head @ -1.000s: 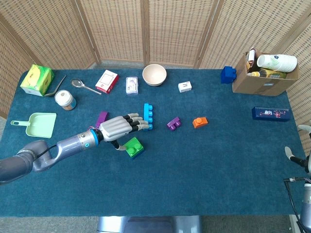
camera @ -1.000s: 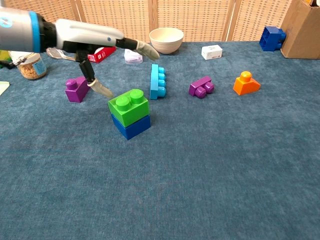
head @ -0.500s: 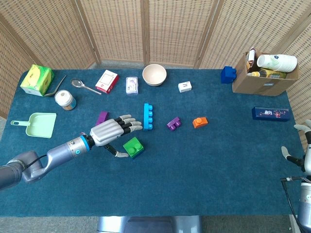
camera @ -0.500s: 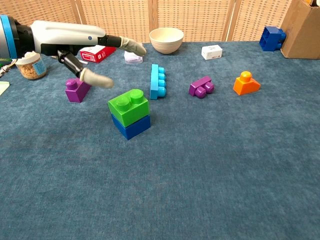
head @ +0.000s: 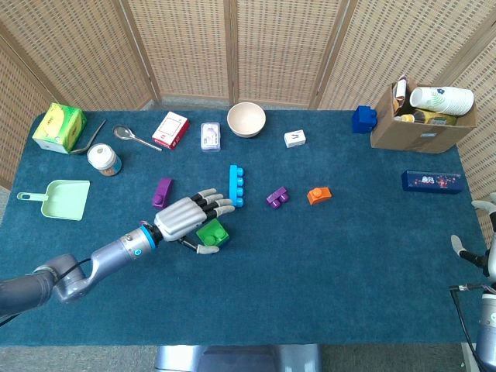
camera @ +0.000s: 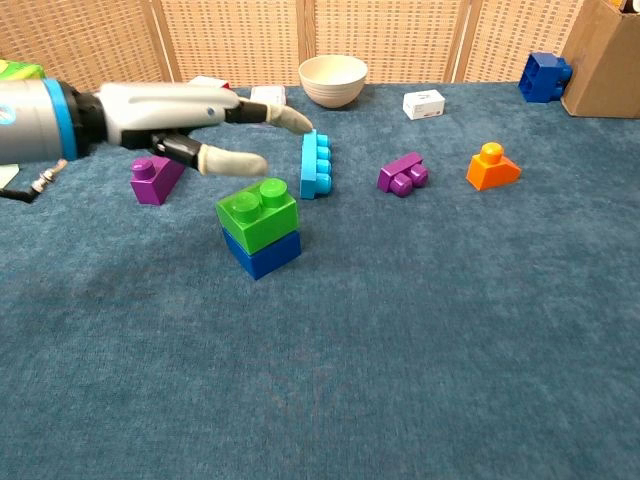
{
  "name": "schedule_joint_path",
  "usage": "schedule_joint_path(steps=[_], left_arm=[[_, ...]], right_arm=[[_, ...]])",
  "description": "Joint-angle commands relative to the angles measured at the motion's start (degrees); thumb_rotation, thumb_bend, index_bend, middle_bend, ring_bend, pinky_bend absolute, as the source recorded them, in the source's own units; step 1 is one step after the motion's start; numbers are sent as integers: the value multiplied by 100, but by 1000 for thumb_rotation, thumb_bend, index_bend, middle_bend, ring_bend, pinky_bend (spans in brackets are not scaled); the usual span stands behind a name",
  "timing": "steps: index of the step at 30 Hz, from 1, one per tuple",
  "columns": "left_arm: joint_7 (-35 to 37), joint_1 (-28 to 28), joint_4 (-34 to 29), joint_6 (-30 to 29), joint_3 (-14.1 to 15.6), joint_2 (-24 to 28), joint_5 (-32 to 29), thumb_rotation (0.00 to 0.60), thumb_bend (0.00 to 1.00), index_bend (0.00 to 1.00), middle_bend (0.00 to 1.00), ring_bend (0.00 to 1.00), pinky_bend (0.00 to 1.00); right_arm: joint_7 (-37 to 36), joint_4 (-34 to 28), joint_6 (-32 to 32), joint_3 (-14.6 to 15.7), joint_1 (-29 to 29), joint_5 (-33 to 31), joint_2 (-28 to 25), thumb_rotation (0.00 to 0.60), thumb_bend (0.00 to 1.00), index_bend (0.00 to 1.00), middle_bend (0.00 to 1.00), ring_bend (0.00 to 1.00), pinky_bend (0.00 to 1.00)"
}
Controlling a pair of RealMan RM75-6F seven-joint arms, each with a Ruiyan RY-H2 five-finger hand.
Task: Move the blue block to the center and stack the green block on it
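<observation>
The green block (camera: 258,212) sits on top of the blue block (camera: 264,252) near the middle of the table; in the head view only the green block (head: 213,232) shows clearly. My left hand (camera: 185,118) hovers just behind and to the left of the stack with its fingers spread, holding nothing. Its thumb (camera: 232,160) hangs just above the green block without touching it. In the head view the left hand (head: 188,218) overlaps the green block's left edge. Only part of my right hand (head: 479,232) shows at the far right edge, fingers apart and empty.
A light blue long brick (camera: 316,163) lies right behind the stack, a purple brick (camera: 155,178) to its left. A purple block (camera: 403,173) and an orange block (camera: 492,167) lie to the right. A bowl (head: 246,118), dark blue block (head: 363,118) and cardboard box (head: 422,116) stand at the back.
My left hand drew back to the left, then came forward again above the green block. The green-on-blue stack has stayed in place.
</observation>
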State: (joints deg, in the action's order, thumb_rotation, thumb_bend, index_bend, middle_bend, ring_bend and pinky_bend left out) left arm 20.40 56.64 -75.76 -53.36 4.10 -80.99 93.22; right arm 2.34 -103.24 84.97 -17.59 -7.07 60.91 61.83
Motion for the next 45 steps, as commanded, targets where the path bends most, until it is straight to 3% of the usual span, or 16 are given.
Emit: schedule_joint_path(steps=[1, 12, 45], left_arm=[[-121, 19, 49, 141, -90, -164, -83, 61, 236, 22, 0, 0, 0], [-538, 30, 169, 325, -290, -567, -238, 20, 230, 29, 0, 0, 0], [-826, -269, 687, 34, -165, -1120, 48, 3, 211, 46, 0, 0, 0]], right_arm=[[-31, 16, 10, 4, 22, 5, -5, 600, 230, 260, 154, 0, 0], [-169, 71, 26, 6, 91, 51, -32, 600, 229, 261, 154, 0, 0], [-191, 97, -2, -21, 128, 42, -28, 600, 229, 260, 154, 0, 0]])
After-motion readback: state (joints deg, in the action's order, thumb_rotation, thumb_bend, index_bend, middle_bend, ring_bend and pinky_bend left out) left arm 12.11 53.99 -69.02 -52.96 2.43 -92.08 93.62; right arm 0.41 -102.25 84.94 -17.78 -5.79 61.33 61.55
